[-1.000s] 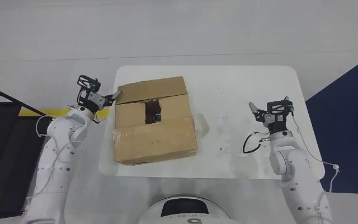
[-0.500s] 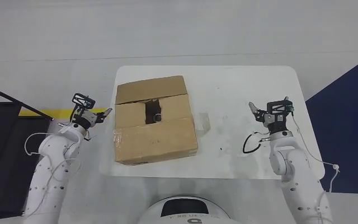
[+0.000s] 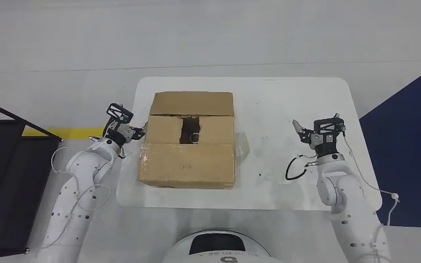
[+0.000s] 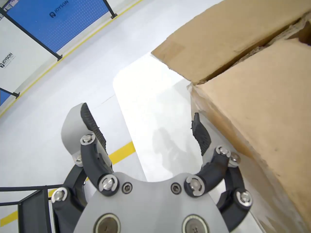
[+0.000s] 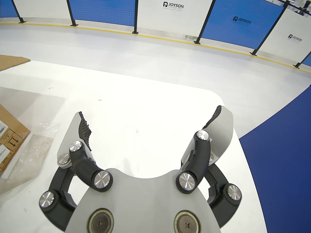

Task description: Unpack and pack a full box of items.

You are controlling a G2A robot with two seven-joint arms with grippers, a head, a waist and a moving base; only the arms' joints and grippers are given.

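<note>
Cardboard box (image 3: 187,141) on the white tabletop (image 3: 289,98), with both claws spread wide and holding nothing.
The box sits toward the left arm's side of the tabletop. Its top flaps are folded down but not meeting, so a dark gap (image 3: 191,129) is left in the middle (what lies inside is too small to tell). The left claw (image 4: 139,111) is at the box's side wall, near a corner. Its fingers are well apart, and one ribbed pad (image 4: 200,133) is just beside the cardboard; whether it actually touches cannot be told. The right claw (image 5: 149,112) hangs over bare tabletop well apart from the box, equally wide open with nothing between its pads. A crumpled sheet of clear plastic film (image 3: 242,142) lies against the box's side nearest the right arm.
</note>
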